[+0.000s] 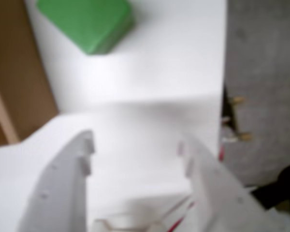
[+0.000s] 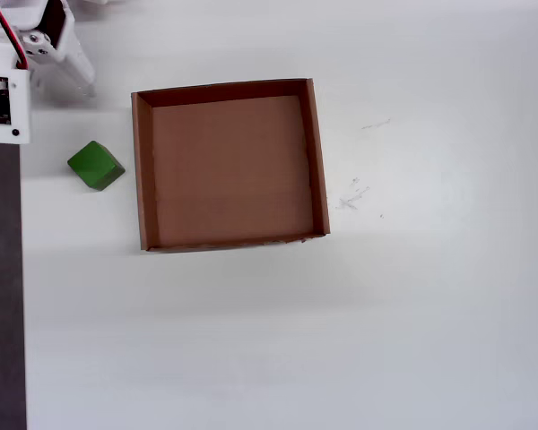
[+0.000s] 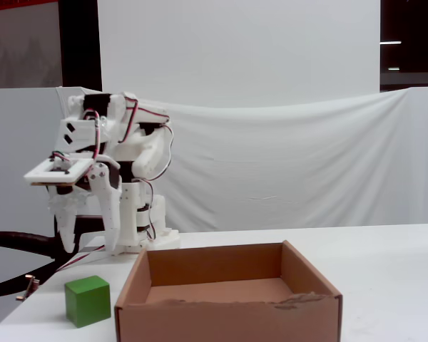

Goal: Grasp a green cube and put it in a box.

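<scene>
The green cube (image 2: pixel 96 165) sits on the white table just left of the box (image 2: pixel 229 170), a shallow brown cardboard tray that is empty. In the fixed view the cube (image 3: pixel 87 300) stands at the front left beside the box (image 3: pixel 228 313). My gripper (image 3: pixel 90 239) hangs open and empty above the table, a little behind and above the cube. In the wrist view the gripper (image 1: pixel 135 145) is open with nothing between its white fingers (image 1: pixel 84 145). There the cube (image 1: pixel 87 21) lies ahead at the upper left, and the box wall (image 1: pixel 19 72) is at the left edge.
The arm's base stands at the table's far left corner, and a white camera mount is on its wrist above the gripper. The table's left edge (image 2: pixel 21 287) borders a dark grey floor strip. A black curved object (image 3: pixel 14 242) sits left of the table. White cloth hangs behind.
</scene>
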Robot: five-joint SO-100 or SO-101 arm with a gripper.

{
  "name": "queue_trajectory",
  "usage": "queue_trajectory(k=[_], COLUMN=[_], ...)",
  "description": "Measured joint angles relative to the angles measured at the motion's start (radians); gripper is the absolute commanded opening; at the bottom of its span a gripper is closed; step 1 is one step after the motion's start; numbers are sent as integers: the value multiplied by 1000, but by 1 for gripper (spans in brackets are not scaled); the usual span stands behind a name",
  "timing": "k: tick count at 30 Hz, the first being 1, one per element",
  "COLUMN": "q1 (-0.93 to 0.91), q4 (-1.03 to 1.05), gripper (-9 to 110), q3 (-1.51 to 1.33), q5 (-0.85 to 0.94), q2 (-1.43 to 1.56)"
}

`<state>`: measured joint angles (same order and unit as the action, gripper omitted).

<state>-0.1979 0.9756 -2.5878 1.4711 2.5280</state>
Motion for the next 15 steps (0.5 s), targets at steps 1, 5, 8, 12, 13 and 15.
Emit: queue_trajectory(k=[1, 5, 8, 12, 13, 15], q1=[-2, -6, -11, -8, -3, 5], q4=[0, -14, -15, -48, -55, -67], gripper=[24, 24, 24, 24, 24, 24], q3=[41, 166, 236, 307, 321, 351], q5=[17, 103, 155, 175, 175, 190], q2=[-49, -219, -327, -436, -457, -508])
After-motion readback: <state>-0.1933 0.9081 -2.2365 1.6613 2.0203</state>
